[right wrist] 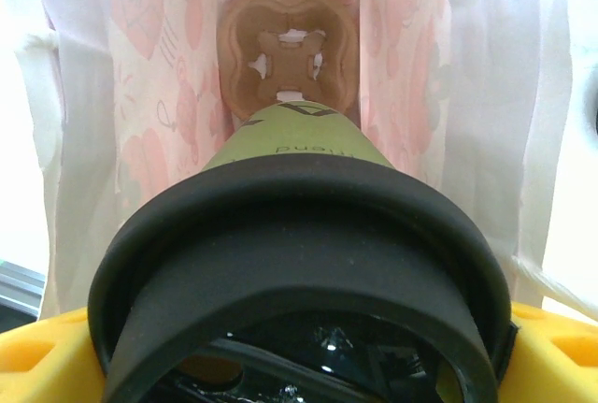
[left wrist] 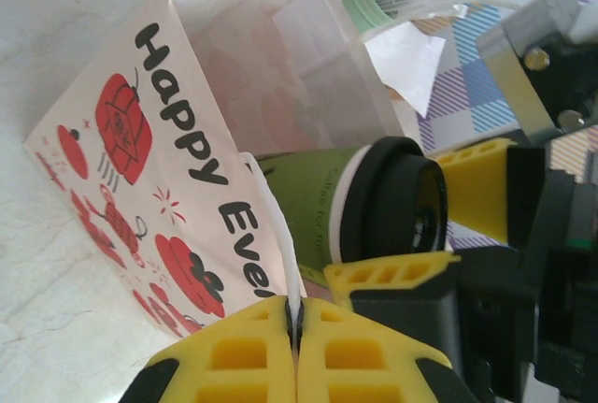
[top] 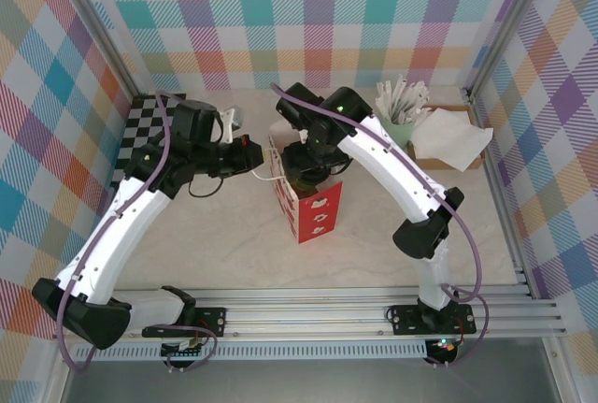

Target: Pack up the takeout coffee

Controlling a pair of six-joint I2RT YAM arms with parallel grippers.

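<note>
A takeout coffee [right wrist: 299,136], a dark green cup with a black lid, hangs tilted at the open mouth of a red-and-white paper bag [top: 313,208], its base pointing inside. My right gripper [right wrist: 299,352] is shut on the cup at the lid, a yellow finger [left wrist: 388,272] on each side. A brown cardboard cup carrier [right wrist: 288,52] lies at the bag's bottom. My left gripper [left wrist: 295,317] is shut on the bag's white cord handle, holding it at the left side of the mouth. In the top view the left gripper [top: 262,162] is just left of the bag and the right gripper [top: 301,167] is over it.
A pale green holder of white sticks [top: 400,111] and a brown box with white napkins [top: 453,136] stand at the back right. A black-and-white checkered board [top: 140,132] lies at the back left. Plaid walls close three sides; a metal rail [top: 327,308] runs along the near edge.
</note>
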